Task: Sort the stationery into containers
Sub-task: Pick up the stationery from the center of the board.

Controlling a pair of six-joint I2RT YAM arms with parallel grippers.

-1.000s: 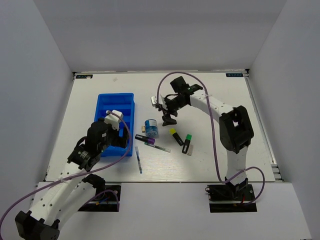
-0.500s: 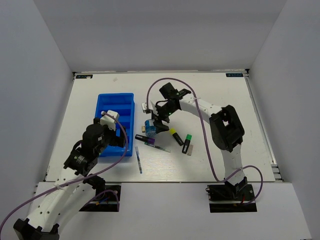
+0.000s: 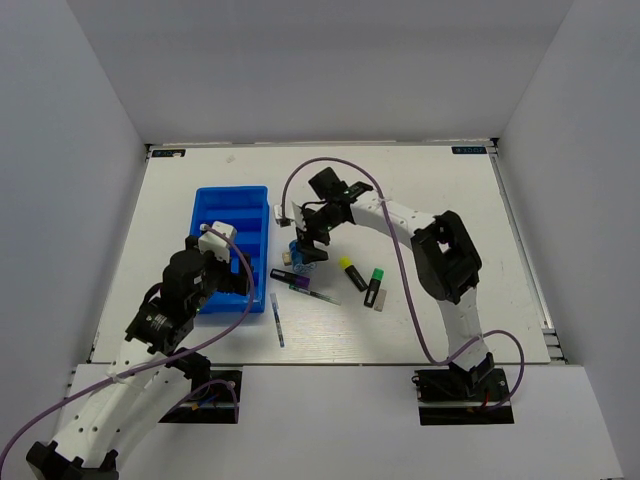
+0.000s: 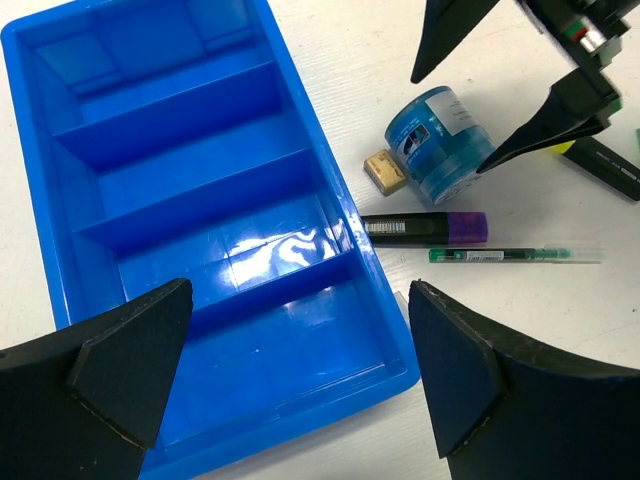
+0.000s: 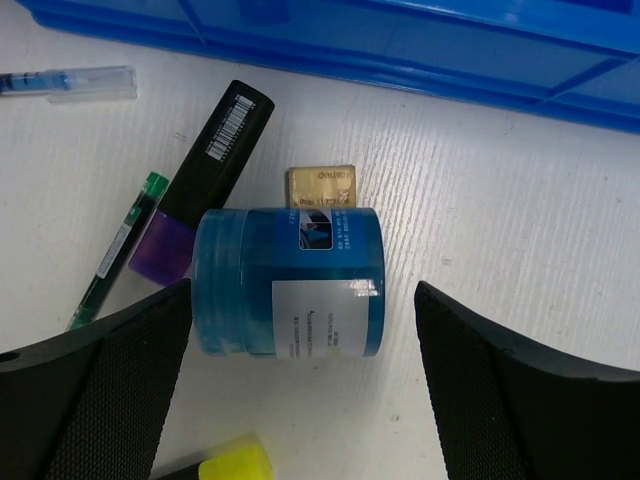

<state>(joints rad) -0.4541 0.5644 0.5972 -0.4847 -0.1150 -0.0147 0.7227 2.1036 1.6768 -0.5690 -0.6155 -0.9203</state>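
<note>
1. Blue plastic tray: its compartments show only bare floor. The left gripper hangs over its near end, jaws wide, empty.
2. Just right of the tray sits the round pot, with the right gripper spread either side of it, not gripping.
3. An eraser lies between pot and tray; the purple-tipped marker points at the tray's right wall.

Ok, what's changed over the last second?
The right arm swung left and toward the near edge, bringing the right gripper down to straddle the blue-white pot; it is open, with nothing gripped yet. The left arm drew back slightly, and the left gripper is open over the blue tray. The pot, highlighters, purple-tipped marker and pens lie where they were.
</note>
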